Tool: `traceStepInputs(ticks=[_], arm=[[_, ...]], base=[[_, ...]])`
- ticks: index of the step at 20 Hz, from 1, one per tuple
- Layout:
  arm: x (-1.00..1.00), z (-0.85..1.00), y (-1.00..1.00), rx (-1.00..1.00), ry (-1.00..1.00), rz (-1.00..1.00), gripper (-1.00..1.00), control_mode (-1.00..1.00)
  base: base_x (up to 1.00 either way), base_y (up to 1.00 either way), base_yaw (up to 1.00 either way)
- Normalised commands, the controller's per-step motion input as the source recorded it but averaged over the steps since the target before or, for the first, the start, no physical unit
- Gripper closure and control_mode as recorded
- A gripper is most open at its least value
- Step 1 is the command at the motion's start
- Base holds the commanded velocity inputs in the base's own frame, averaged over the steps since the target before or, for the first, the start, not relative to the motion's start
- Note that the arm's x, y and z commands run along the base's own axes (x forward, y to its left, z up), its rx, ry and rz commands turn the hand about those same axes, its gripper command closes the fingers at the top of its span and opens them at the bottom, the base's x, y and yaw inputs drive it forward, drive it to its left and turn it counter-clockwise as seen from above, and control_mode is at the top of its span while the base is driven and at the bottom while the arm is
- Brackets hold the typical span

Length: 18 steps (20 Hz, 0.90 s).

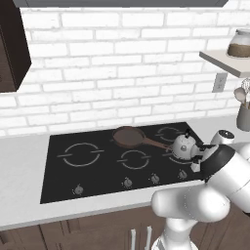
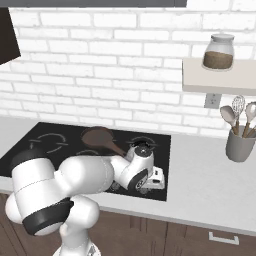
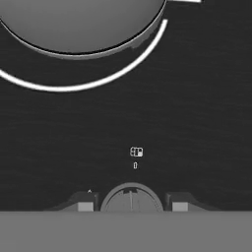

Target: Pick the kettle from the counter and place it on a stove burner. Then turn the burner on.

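Kettle (image 1: 183, 146) sits on right-hand burner ring (image 3: 98, 78), near cooktop's front right corner. Gripper (image 3: 132, 203) open, fingers straddling knob (image 3: 131, 199). Knob small, stiff, likely slippery; pinch its sides.

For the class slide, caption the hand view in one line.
Hand straddling a burner knob on the black cooktop, kettle set on its ring beyond.

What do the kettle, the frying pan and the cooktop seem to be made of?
The kettle looks like polished silver-grey metal, since its rounded body shines. The frying pan looks matte brown, perhaps coated metal; the rendering leaves it open. The cooktop looks like smooth black glass, with thin grey rings printed in it.
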Motion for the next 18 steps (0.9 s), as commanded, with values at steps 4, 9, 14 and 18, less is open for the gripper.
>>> traceStepInputs(ticks=[4,9,14,18], arm=[[0.00,0.00,0.03,-0.07,-0.02,0.54,1.00,-1.00],[0.00,0.00,0.13,-0.09,0.00,0.53,1.00,-1.00],[0.00,0.00,0.24,-0.13,0.00,0.47,1.00,-1.00],[-0.01,0.00,0.05,-0.02,0.00,0.08,-1.00,-1.00]], base=[[0.00,0.00,0.00],[0.00,0.00,0.00],[0.00,0.00,0.00],[0.00,0.00,0.00]])
